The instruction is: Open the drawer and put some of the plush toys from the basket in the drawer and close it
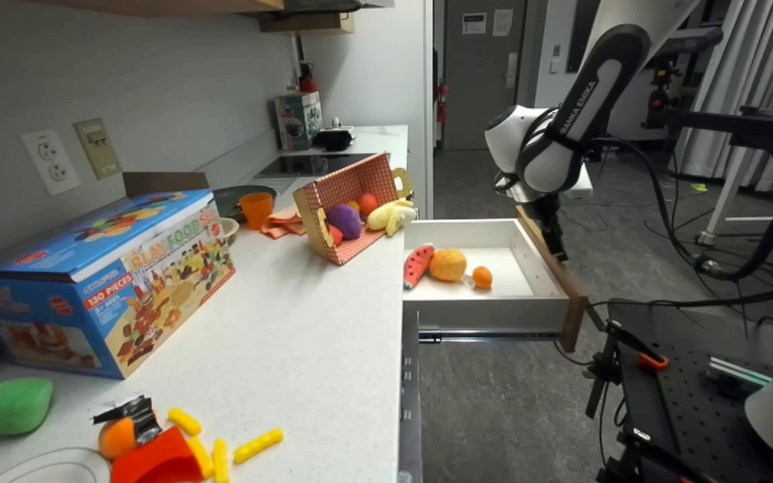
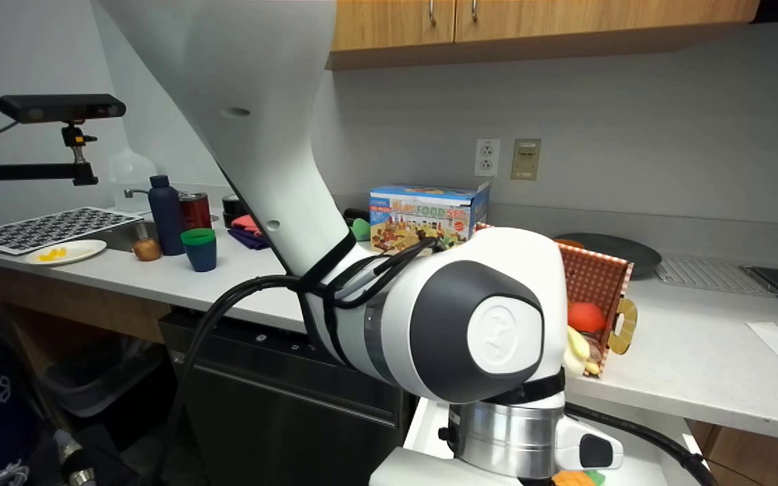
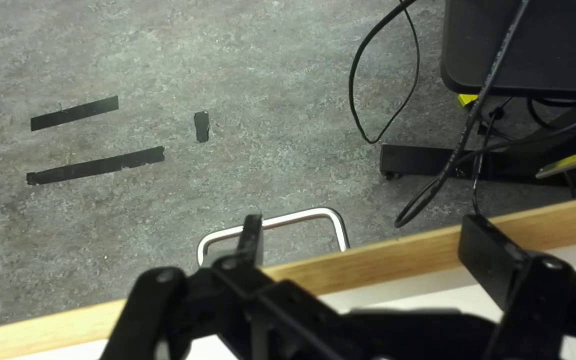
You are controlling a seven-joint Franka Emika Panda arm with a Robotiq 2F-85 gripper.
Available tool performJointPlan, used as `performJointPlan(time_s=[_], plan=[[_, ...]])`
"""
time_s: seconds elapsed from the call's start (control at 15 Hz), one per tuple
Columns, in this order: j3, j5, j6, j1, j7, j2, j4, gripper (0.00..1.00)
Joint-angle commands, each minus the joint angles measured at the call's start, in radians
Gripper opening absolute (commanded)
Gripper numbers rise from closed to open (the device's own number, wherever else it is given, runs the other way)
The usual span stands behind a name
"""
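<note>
The drawer (image 1: pixel 487 314) stands pulled out of its cabinet. Inside it lie a watermelon-slice toy (image 1: pixel 418 265), a round yellow-orange one (image 1: pixel 447 265) and a small orange one (image 1: pixel 482 277). On the counter the red-checked basket (image 1: pixel 353 180) rests tilted, holding a purple toy (image 1: pixel 345 221), a yellow one (image 1: pixel 386 217) and red ones. My gripper (image 3: pixel 363 222) is open and holds nothing. It hangs at the drawer's wooden front edge (image 3: pixel 368 267); contact cannot be told. One fingertip overlaps the metal handle (image 3: pixel 302 216) in the wrist view. An exterior view has the gripper hidden below the arm.
A large blue play-food box (image 1: pixel 98 275) stands on the counter, with a green toy (image 1: pixel 15 405) and yellow sticks (image 1: pixel 258 445) near it. A black cart (image 1: pixel 702 376) stands beyond the drawer front, and loose cables (image 3: pixel 455 155) hang near it.
</note>
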Motion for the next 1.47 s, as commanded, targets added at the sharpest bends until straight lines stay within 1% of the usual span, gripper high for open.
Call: performJointPlan(time_s=[0.0,0.2,0.33,0.47,0.53,1.0,1.13,1.4], plan=[[0.048,0.021,-0.005,-0.040,-0.001,-0.037,-0.008,1.00],[0.054,0.007,0.015,-0.045,0.012,-0.042,-0.009,1.00],[0.048,-0.020,0.021,-0.040,0.024,-0.043,-0.008,1.00],[0.038,-0.061,0.054,-0.035,0.043,-0.043,-0.011,1.00],[0.053,-0.027,0.017,-0.040,0.024,-0.026,0.003,1.00],[0.052,-0.033,0.034,-0.039,0.030,-0.026,0.003,1.00],[0.041,-0.047,0.010,-0.043,0.021,-0.027,-0.002,1.00],[0.041,-0.024,-0.048,-0.081,-0.026,0.021,0.023,1.00]])
